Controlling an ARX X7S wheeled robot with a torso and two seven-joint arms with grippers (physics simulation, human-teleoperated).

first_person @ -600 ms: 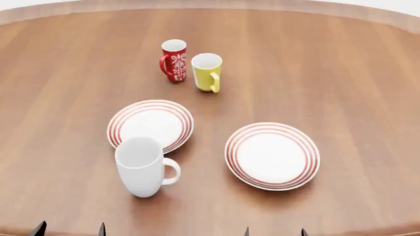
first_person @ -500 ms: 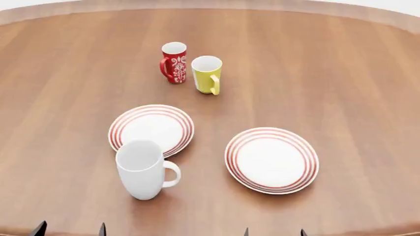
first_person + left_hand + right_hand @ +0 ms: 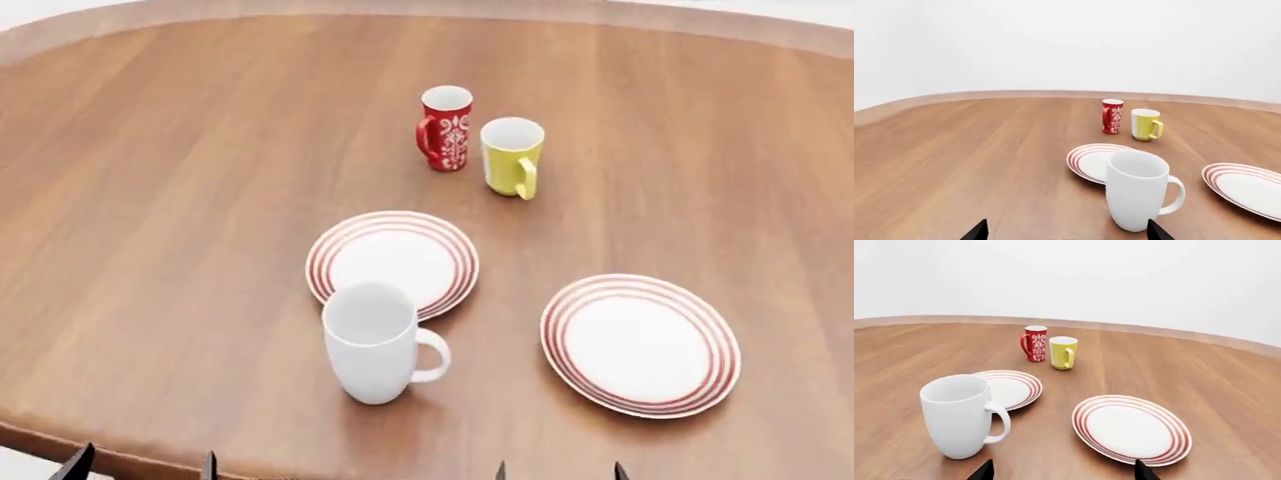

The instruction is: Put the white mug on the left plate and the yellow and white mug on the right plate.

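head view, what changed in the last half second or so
Only the camera moved: everything slid rightward in the picture and the table's near edge now shows at lower left. The white mug, both plates, the red mug and yellow mug keep their arrangement. Nothing was grasped.

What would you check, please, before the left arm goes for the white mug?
1. White mug upright on the table, off both plates: ok.
2. Left plate bare to take it: ok.
3. Right plate bare: ok.
4. Yellow and white mug upright beside the red patterned mug: ok.
5. Left gripper open, nothing between its fingertips: ok.
6. Right gripper open and empty: ok.
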